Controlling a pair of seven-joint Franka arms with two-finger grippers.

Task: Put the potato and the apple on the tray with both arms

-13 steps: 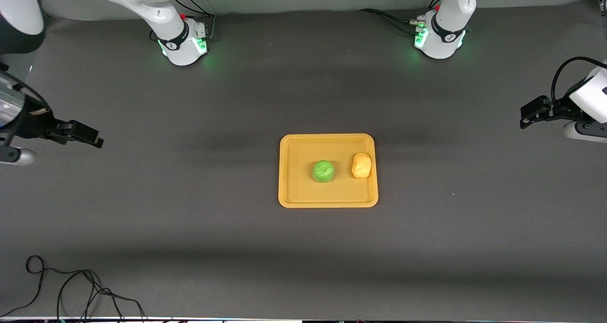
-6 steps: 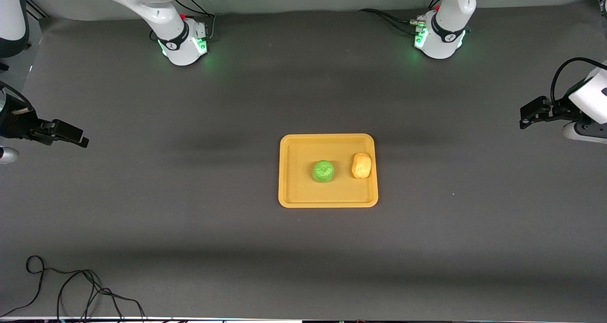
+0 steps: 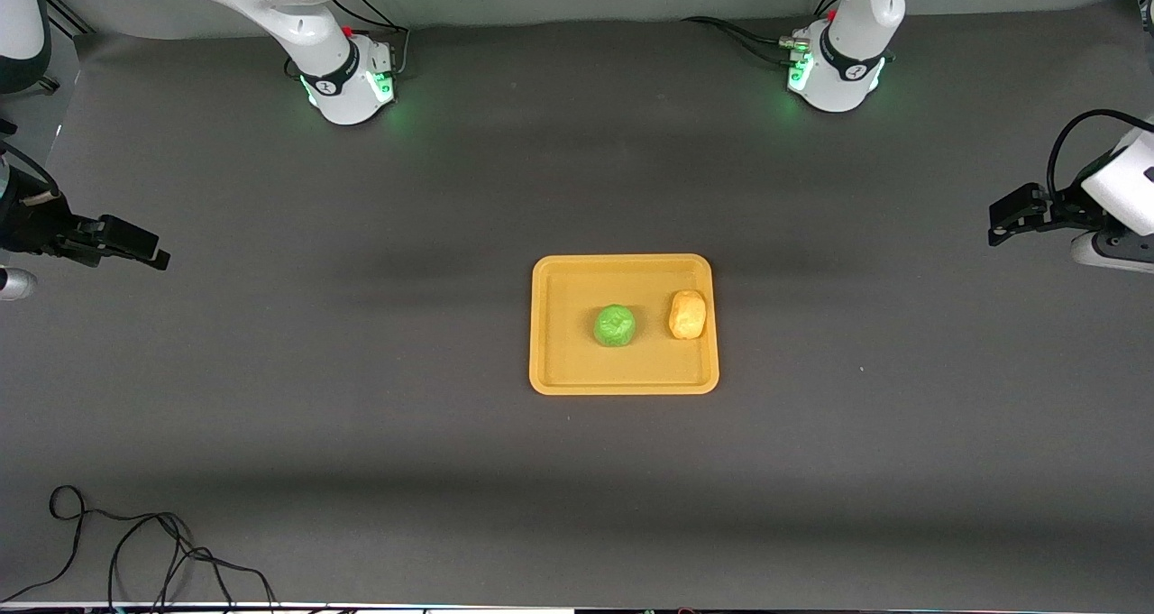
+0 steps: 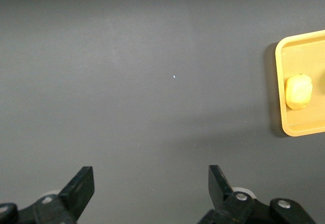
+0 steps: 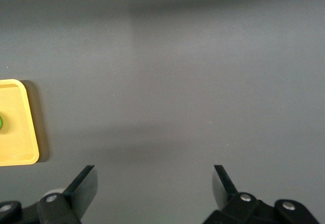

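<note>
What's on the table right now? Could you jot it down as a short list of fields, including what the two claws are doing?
tray: yellow-orange, flat on the dark table, about midway between the two arms' ends
apple: green, on the tray, near its middle
potato: yellow-tan, on the tray beside the apple, toward the left arm's end, close to the rim
left gripper: open, empty, over bare table at the left arm's end
right gripper: open, empty, over bare table at the right arm's end
task state: both items on the tray

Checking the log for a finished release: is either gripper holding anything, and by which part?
Nothing is held. The left gripper and right gripper are open and empty; potato and apple lie on the tray.
</note>
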